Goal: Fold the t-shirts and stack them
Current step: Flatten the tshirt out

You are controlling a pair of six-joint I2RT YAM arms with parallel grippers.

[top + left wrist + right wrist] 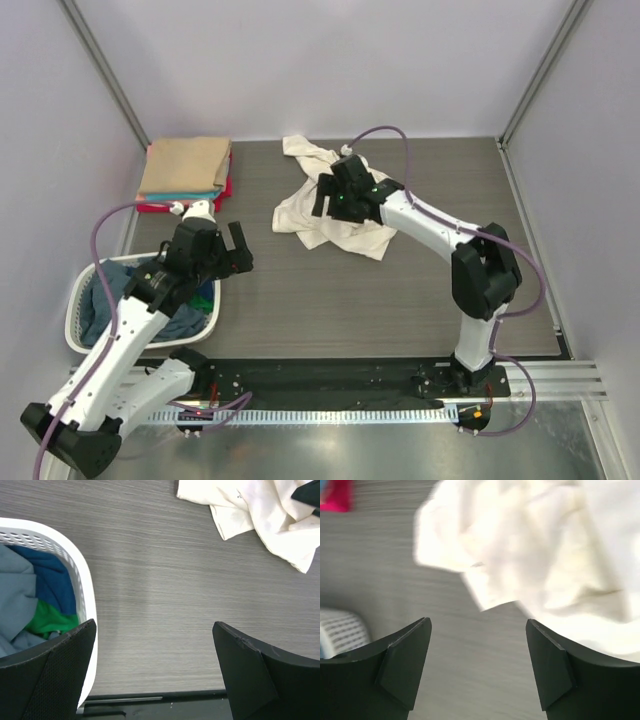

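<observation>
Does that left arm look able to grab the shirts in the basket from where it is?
Probably yes. The left gripper is open and sits just beside the basket, whose top is uncovered. The shirts inside lie exposed, with nothing in between.

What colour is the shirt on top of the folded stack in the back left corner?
The top shirt is tan, clearest in the top external view.
</observation>
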